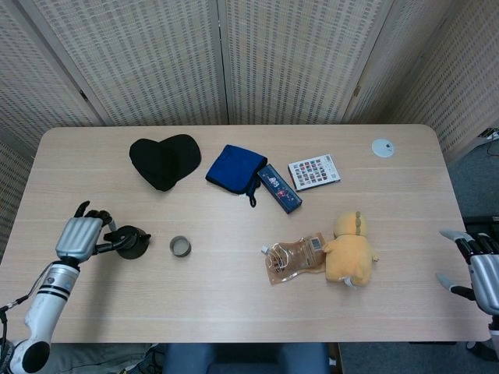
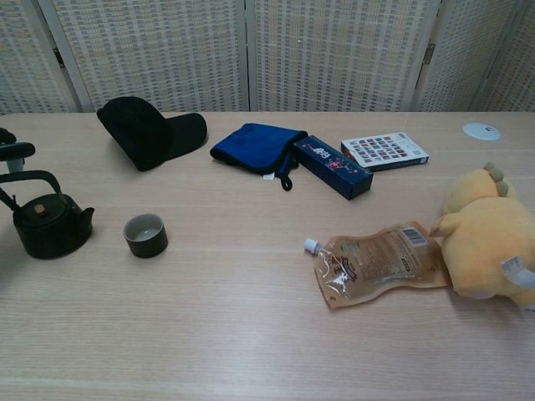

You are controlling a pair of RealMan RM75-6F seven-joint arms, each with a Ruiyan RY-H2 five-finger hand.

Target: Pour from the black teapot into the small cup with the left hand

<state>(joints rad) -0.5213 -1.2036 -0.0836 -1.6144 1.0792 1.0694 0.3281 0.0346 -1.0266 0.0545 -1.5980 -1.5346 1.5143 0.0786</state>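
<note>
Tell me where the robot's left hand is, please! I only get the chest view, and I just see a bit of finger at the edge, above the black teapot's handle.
Observer: In the head view the whole left hand is over the table, just left of the round black teapot with the hoop handle. Its fingers point at the handle, but I cannot tell whether they grip it.
Operator: And the other hand? I can't see it at all!
Observer: The right hand is at the right edge of the light wooden table, fingers apart, holding nothing.
</note>
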